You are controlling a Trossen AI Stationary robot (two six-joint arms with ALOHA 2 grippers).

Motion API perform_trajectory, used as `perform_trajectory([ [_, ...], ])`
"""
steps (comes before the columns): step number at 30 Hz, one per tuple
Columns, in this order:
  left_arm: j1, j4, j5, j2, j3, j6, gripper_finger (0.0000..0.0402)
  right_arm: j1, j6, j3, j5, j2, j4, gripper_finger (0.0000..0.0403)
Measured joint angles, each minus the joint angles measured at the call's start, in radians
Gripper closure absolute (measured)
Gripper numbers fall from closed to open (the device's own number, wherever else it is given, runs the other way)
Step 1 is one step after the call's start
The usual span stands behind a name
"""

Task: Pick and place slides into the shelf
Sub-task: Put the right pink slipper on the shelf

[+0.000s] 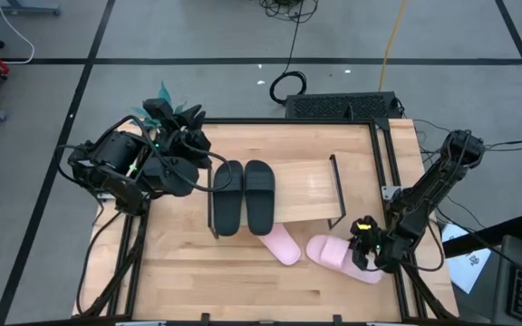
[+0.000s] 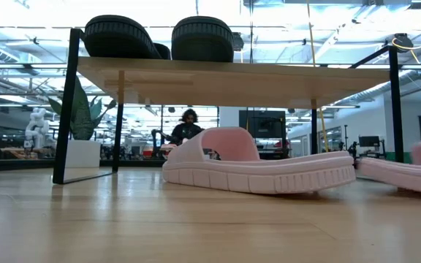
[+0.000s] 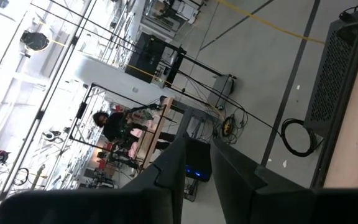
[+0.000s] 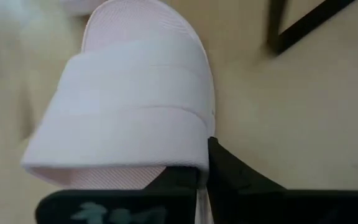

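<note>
On the shelf (image 1: 311, 186) sat both black slides (image 1: 243, 195); two pink slides (image 1: 338, 255) lay on the worktop (image 1: 234, 281). Right gripper (image 1: 362, 244) fingers pinched one pink strap; left gripper (image 1: 175, 136) fingers: cannot tell.

No words, brands or numbers can be read anywhere. Pale marks on a dark bar (image 4: 98, 210) in the right wrist view are too blurred to make out.
</note>
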Motion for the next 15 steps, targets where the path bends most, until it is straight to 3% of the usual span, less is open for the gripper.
perform_trajectory([
  [5,0.000,0.000,0.000,0.000,0.000,0.000,0.0321,0.042,0.038,0.000,-0.054,-0.054,0.057,0.0400],
  [11,0.000,0.000,0.000,0.000,0.000,0.000,0.0321,0.074,0.019,0.000,-0.041,-0.173,0.193,0.0401],
  [15,0.000,0.000,0.000,0.000,0.000,-0.021,0.0321,0.075,-0.064,0.000,0.016,-0.252,0.373,0.0402],
])
